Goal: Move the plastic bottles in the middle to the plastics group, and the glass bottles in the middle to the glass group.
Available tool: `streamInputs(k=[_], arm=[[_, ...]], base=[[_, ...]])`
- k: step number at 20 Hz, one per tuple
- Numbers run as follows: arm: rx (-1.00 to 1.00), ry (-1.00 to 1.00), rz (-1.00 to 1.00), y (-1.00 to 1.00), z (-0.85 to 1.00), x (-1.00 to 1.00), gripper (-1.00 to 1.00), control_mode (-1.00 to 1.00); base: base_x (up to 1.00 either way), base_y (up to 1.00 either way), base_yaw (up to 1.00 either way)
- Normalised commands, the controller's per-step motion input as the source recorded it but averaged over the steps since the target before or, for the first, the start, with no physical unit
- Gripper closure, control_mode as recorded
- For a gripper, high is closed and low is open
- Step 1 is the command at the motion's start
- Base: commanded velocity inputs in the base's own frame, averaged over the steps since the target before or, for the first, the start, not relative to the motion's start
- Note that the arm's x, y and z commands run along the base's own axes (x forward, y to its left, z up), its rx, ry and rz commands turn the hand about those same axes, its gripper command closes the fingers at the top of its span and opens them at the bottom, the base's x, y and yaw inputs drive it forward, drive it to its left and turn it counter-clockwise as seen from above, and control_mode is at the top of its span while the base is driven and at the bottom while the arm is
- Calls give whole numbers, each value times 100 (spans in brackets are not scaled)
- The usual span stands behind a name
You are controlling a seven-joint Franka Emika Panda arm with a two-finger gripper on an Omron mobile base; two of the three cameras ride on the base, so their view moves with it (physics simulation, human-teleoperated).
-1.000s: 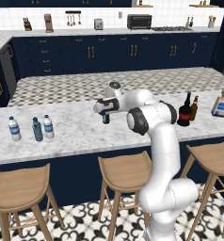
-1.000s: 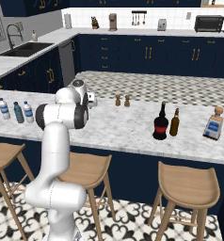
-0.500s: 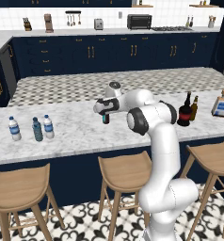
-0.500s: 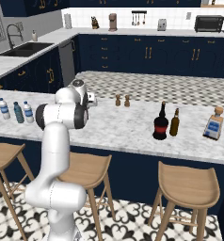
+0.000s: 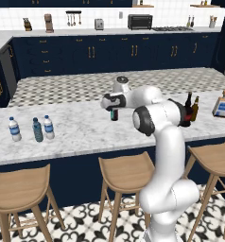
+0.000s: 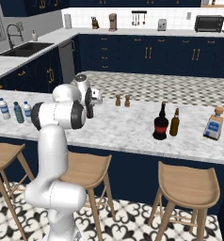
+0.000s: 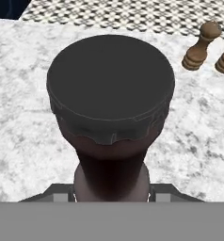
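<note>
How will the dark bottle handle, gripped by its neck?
The dark bottle looks like rigid glass, so probably stiff but breakable. The gripper clamps its smooth, narrow neck under the cap; it may swing or slip. Seemingly slim, it could tip when set on the counter.

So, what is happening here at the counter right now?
The robot arm has its fingers closed around the neck of a slim dark brown bottle in the middle of the marble counter. Three small plastic bottles stand together at one end. The black round bottle, an amber bottle and a clear flask stand toward the other.
</note>
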Motion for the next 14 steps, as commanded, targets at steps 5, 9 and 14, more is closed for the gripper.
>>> streamInputs(k=[5,9,14], arm=[[0,0,-23,-73,35,-66,100,-100],[0,0,-24,-84,23,-61,100,-100],[0,-5,-22,-59,1,-56,100,-100]], base=[[0,0,0],[0,0,0],[0,0,0]])
